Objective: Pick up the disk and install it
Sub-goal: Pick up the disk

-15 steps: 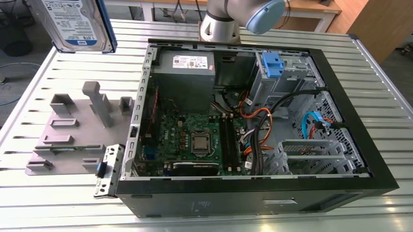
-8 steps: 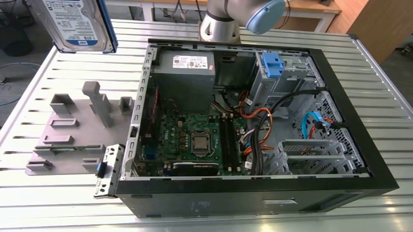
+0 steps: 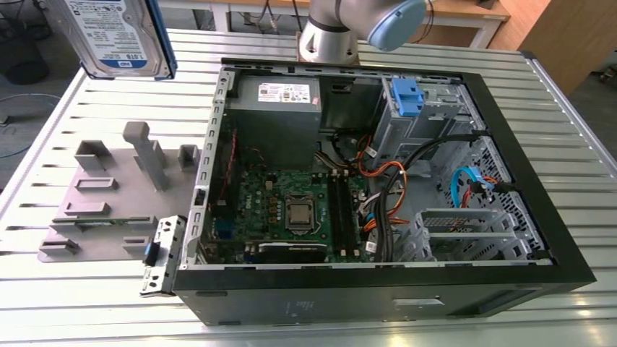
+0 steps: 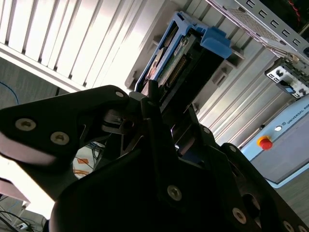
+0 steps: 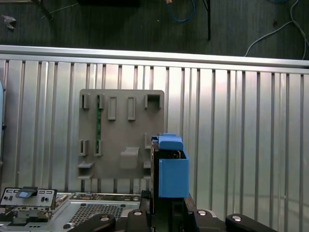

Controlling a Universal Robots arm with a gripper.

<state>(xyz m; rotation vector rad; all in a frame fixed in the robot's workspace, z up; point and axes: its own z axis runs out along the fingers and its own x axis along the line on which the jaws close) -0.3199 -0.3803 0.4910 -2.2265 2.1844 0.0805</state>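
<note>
One disk (image 3: 121,36) held aloft, clear of the slatted metal table (image 3: 579,108)
In the second wrist view the gripper (image 4: 166,113) has its fingers clamped on the blue-framed hard drive, which hangs on edge over the grey parts holder (image 5: 120,130), beside the open computer case (image 3: 386,307).

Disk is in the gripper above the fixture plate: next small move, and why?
Probably translate it toward the open case: the gripper is shut on the disk, which hangs above the grey fixture plate, at the exterior view's left of the case.
</note>
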